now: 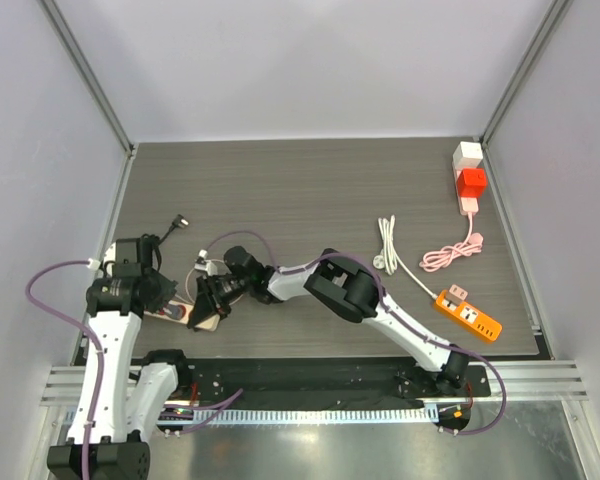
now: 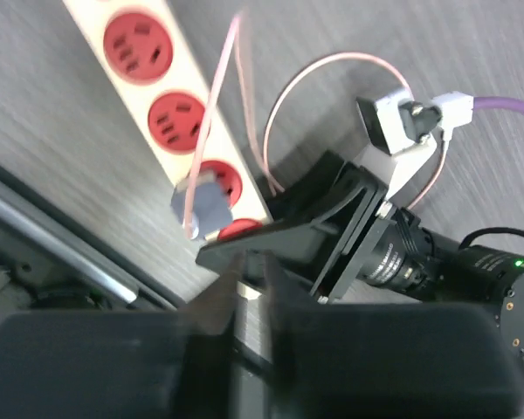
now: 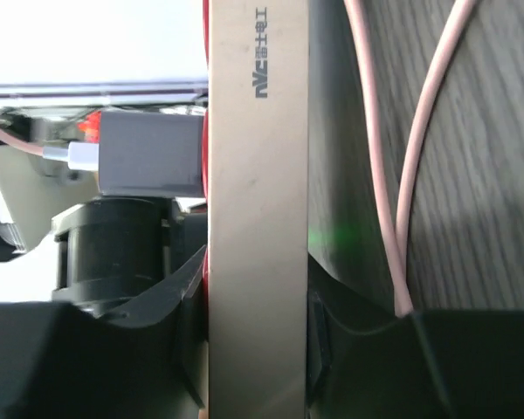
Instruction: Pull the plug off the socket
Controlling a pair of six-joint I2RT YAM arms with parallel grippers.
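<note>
The socket is a beige power strip point(image 1: 175, 314) with red outlets, lying at the table's near left. In the left wrist view the strip point(image 2: 162, 83) runs diagonally, and a grey plug point(image 2: 201, 205) with a pink cable sits in one outlet. My right gripper point(image 3: 258, 288) is shut on the strip's point(image 3: 258, 218) outlet face and underside, just below the plug point(image 3: 148, 153). My left gripper point(image 2: 251, 262) hovers close to the plug, by the right gripper point(image 2: 279, 236). Its fingers stand slightly apart with nothing between them.
An orange power strip point(image 1: 470, 315) lies at the near right, with a white cable point(image 1: 385, 245) and a coiled pink cable point(image 1: 450, 255) beside it. Red and white adapters point(image 1: 470, 170) sit at the far right. A black cable point(image 1: 175, 225) lies behind the left arm.
</note>
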